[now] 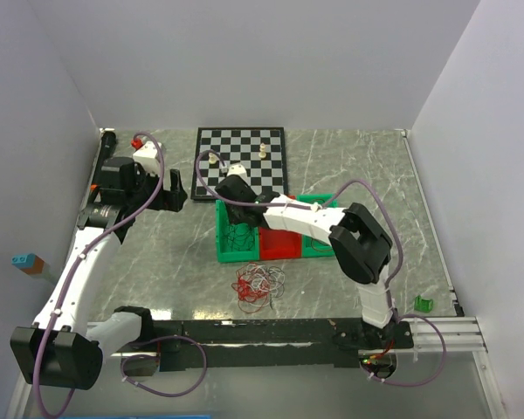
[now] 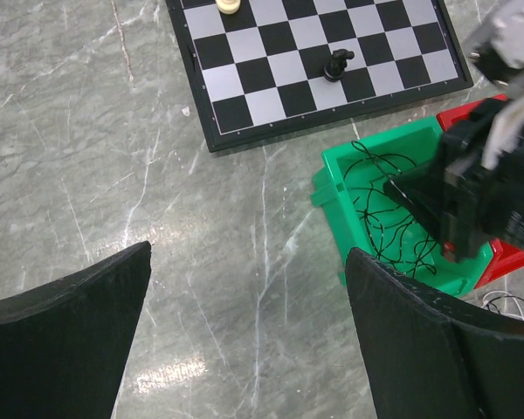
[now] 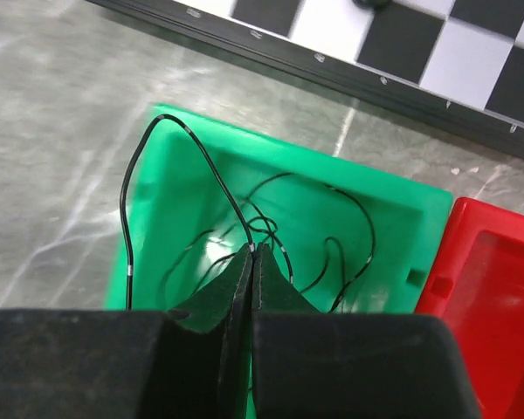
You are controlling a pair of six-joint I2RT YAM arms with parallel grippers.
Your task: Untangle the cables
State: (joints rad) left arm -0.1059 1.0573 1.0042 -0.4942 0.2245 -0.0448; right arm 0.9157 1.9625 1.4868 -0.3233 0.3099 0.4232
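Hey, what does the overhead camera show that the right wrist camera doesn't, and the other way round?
Only the overhead view shows the red and white cable tangle lying on the table, and the left claw off to the left. Only the right wrist view shows the right claw shut on a black cable rising in a loop from the green bin. Both show the green bin, the red bin and the chessboard.

The right gripper is over the green bin. Its two fingers are pressed tight together and pinch a thin black cable. The cable loops up over the bin's left wall and curls inside it. A red bin touches its right side. A chessboard lies behind it.
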